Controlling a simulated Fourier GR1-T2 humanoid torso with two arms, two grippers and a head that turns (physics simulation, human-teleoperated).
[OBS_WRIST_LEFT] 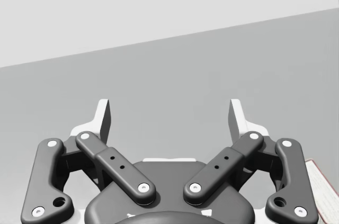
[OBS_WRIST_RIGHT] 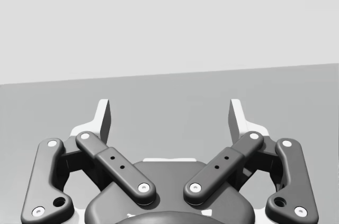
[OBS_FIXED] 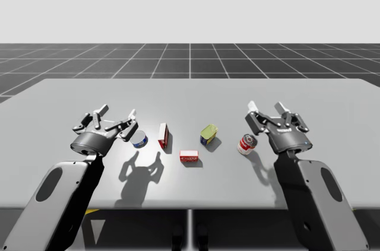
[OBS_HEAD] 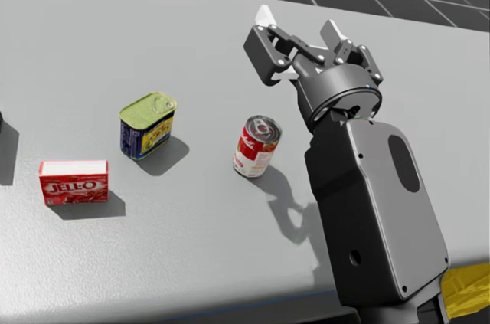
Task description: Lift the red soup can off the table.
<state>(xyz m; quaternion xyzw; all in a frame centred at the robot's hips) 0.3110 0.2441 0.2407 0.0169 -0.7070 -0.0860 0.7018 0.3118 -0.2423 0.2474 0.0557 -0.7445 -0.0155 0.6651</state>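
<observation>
Two grippers, both spread wide with nothing between the fingers, so nothing is being held right now. The red soup can (OBS_HEAD: 256, 146) stands upright on the grey table (OBS_FIXED: 190, 94), over on my right side, and in the head view it sits just beside my right arm's wrist, on the side toward the middle of the table. My right gripper (OBS_HEAD: 300, 25) points away from me, farther out over the table than the can and apart from it, and its shadow falls on the table next to the can. From the right wrist view it's the same story: jaws gaping, plain table surface ahead. My left gripper (OBS_FIXED: 117, 111) is well apart from the soup can on the other side of the table, also wide open, with a short blue can (OBS_FIXED: 139, 140) near one of its fingertips. Next along the row toward the middle is a red and white box (OBS_FIXED: 162, 135) standing on end, then a flat red box (OBS_FIXED: 189, 156) a bit closer to me, then a blue and yellow tin (OBS_FIXED: 208, 134) with a greenish lid, which lies between the flat red box and the soup can.
</observation>
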